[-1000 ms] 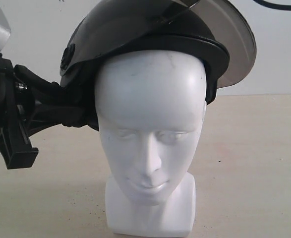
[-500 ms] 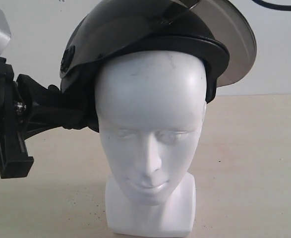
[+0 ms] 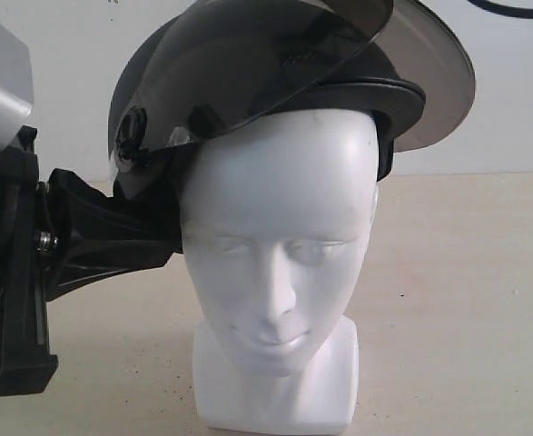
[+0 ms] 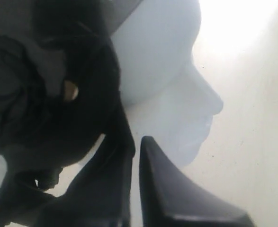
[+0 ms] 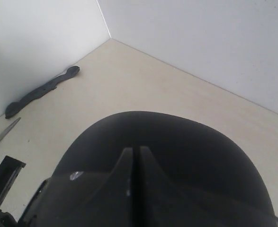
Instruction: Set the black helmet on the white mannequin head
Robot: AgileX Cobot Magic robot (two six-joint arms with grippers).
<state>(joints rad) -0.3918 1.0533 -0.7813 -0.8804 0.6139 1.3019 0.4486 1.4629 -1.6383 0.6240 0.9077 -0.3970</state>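
black helmet rim on white mannequin head; left gripper, right gripper jaws together

Helmet top cut by exterior view's edge; head crown hidden beneath; my left pincer tips lost behind helmet there.

A plain white wall stands behind a matte beige tabletop w/ a few dark specks, and a black cable crosses the top edge of the exterior view. In the right wrist view two white walls meet at a corner, w/ a flat black strip lying on the surface near one wall. Light is soft & even, exc. a bright glare in the left wrist view.
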